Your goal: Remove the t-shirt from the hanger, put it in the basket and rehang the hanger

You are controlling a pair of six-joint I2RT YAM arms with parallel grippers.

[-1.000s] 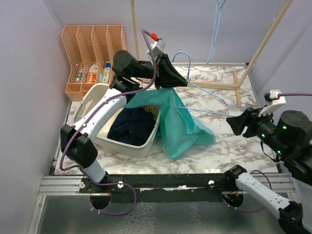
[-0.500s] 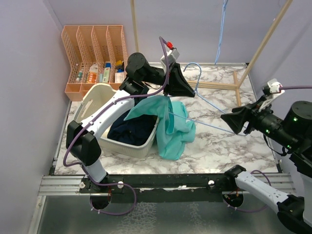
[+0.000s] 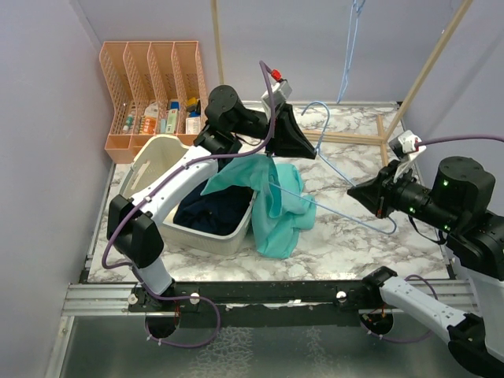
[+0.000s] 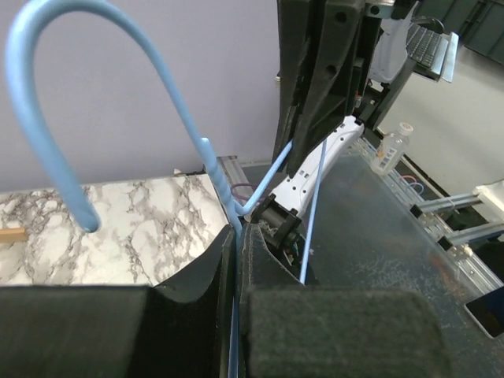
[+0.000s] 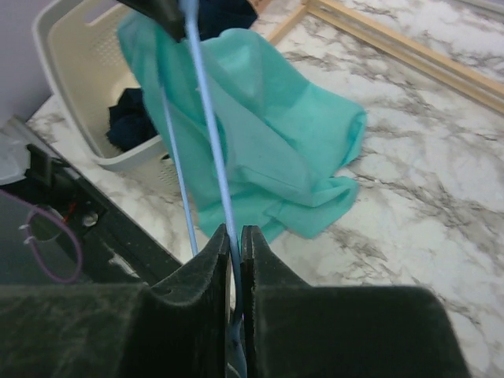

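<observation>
The light blue wire hanger (image 3: pixel 335 167) is held in the air between both arms. My left gripper (image 3: pixel 305 146) is shut on its neck just below the hook (image 4: pixel 47 118), and its jaws (image 4: pixel 238 244) pinch the wire. My right gripper (image 3: pixel 354 191) is shut on the hanger's right arm, with the wire (image 5: pixel 213 134) running out from between its fingers (image 5: pixel 235 240). The teal t-shirt (image 3: pixel 274 201) sags from under the left gripper over the basket's corner onto the table. In the right wrist view the t-shirt (image 5: pixel 268 134) lies bunched beneath the two wires; whether it still hangs on them I cannot tell.
A white laundry basket (image 3: pixel 153 157) with dark blue clothes (image 3: pixel 213 209) stands left of centre. An orange file rack (image 3: pixel 150 83) with small items sits at the back left. A wooden frame (image 3: pixel 386 130) stands at the back right, with another blue hanger (image 3: pixel 346 55) hanging above it.
My right gripper moved left to the hanger and closed on its right arm. Over the same second the left gripper carried the hanger rightwards and the t-shirt swung in to the left.
</observation>
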